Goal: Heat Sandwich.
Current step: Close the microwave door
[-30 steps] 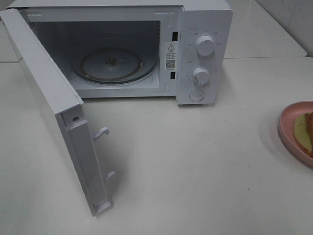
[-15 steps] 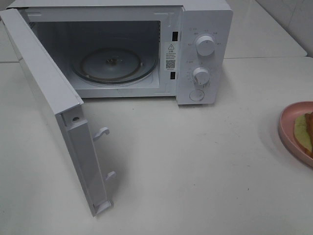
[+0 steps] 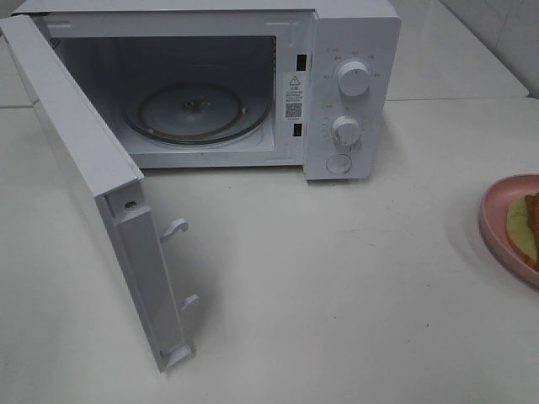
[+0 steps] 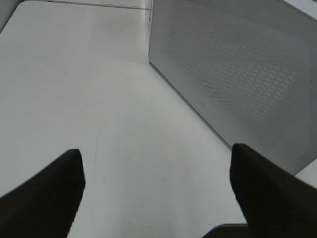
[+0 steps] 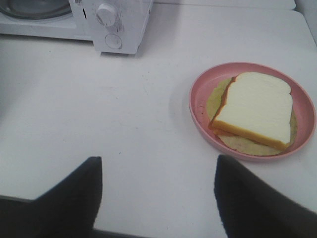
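The sandwich (image 5: pixel 255 109), white bread with an orange-brown crust over pale filling, lies on a pink round plate (image 5: pixel 200 106). In the exterior view only its edge (image 3: pixel 526 227) shows at the right border. The white microwave (image 3: pixel 349 50) stands at the back with its door (image 3: pixel 84 160) swung wide open and the glass turntable (image 3: pixel 195 114) bare inside. My right gripper (image 5: pixel 158 191) hovers open above the table, short of the plate, nothing between its fingers. My left gripper (image 4: pixel 156 186) is open too, over bare table beside the microwave's perforated side (image 4: pixel 237 74). Neither gripper shows in the exterior view.
The open door (image 3: pixel 156 278) juts far forward over the left of the white table (image 3: pixel 337 295). Two knobs (image 3: pixel 354 77) and a button sit on the microwave's front panel. A seam between table tops (image 3: pixel 455 99) runs behind the plate's side.
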